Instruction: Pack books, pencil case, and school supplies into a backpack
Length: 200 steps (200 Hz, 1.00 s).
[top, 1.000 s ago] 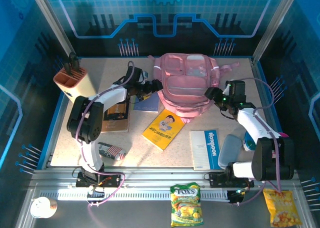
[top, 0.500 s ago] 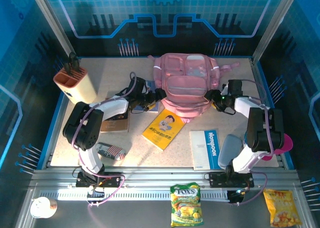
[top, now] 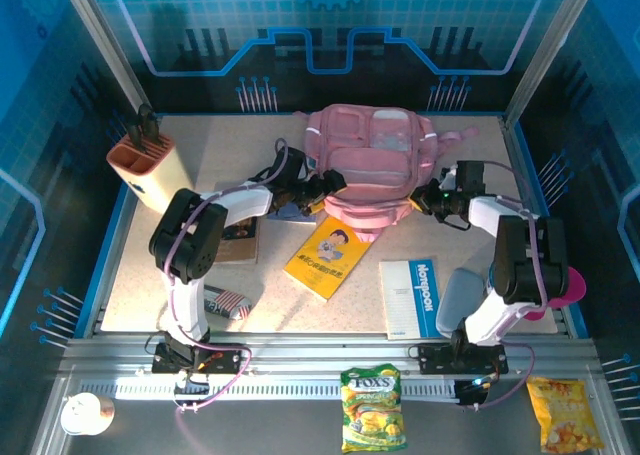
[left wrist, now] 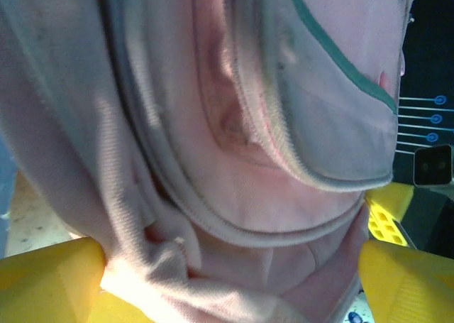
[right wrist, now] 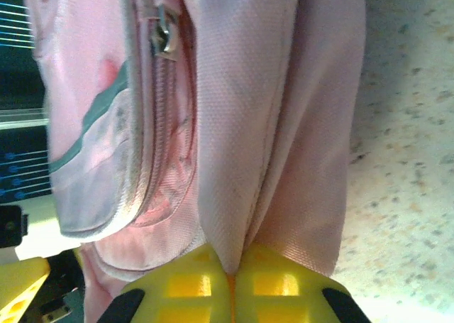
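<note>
Backpack (top: pixel 370 165) sits at the far middle of the table (top: pixel 220 145). It is soft pink woven cloth slumped into folds, with piped seams, a grey-green trim band and a small metal-looking zipper pull (right wrist: pixel 164 30) on its side. My right gripper (right wrist: pixel 228 275) is pressed together on a thin ridge of that cloth at the bag's right side. My left gripper (left wrist: pixel 227 280) stands wide apart, its yellow fingers (left wrist: pixel 50 277) on either side of the bunched lower left corner, gripping nothing. The risk, as I judge it, lies in the fabric. The pinched fold is thin, so a pull could slide it out of my right jaws, or drag the whole limp bag toward the right edge instead of tensioning it. If my left closes where it stands, it may catch several layers at once and pin a pocket shut. I cannot tell whether the main compartment is unzipped. Nearer the front edge lie the stiff, flat yellow book (top: pixel 328 258) and white book (top: pixel 413 297), and toward the near left corner the soft striped pencil case (top: pixel 225 302).
</note>
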Tool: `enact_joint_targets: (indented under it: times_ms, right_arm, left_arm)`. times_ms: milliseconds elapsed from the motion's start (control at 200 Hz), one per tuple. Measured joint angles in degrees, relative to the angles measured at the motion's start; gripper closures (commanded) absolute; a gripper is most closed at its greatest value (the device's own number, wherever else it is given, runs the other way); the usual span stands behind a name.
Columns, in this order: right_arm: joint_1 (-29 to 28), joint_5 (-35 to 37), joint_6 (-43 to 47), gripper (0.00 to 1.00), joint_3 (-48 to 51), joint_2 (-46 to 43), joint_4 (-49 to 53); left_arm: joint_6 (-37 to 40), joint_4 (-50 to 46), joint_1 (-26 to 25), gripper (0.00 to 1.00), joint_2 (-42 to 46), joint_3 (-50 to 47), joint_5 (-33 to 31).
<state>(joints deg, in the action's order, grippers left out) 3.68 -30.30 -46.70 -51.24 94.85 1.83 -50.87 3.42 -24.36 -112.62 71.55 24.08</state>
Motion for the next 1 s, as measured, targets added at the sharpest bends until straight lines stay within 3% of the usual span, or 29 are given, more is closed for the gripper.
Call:
enact_joint_targets:
  times_ms: [225, 460, 805, 1001]
  right_arm:
    - [-3.30, -0.79, -4.04, 0.93, 0.20, -8.94, -1.16]
    - [-8.87, -0.46, -10.03, 0.92, 0.57, -9.79, -5.20]
    - [-8.44, 3.56, -11.06, 0.92, 0.15, -9.77, -5.42]
    - [-7.34, 4.76, -9.64, 0.92, -5.01, -8.13, -4.76]
  left_arm:
    - [1.79, -2.10, 2.43, 0.07, 0.52, 3.30, 0.20]
    - [4.70, -4.74, 7.39, 0.07, 1.64, 5.05, 0.24]
    - [10.12, -9.53, 9.60, 0.04, 2.99, 8.31, 0.15]
    - [12.44, -12.28, 11.47, 0.03, 5.79, 8.15, -1.40]
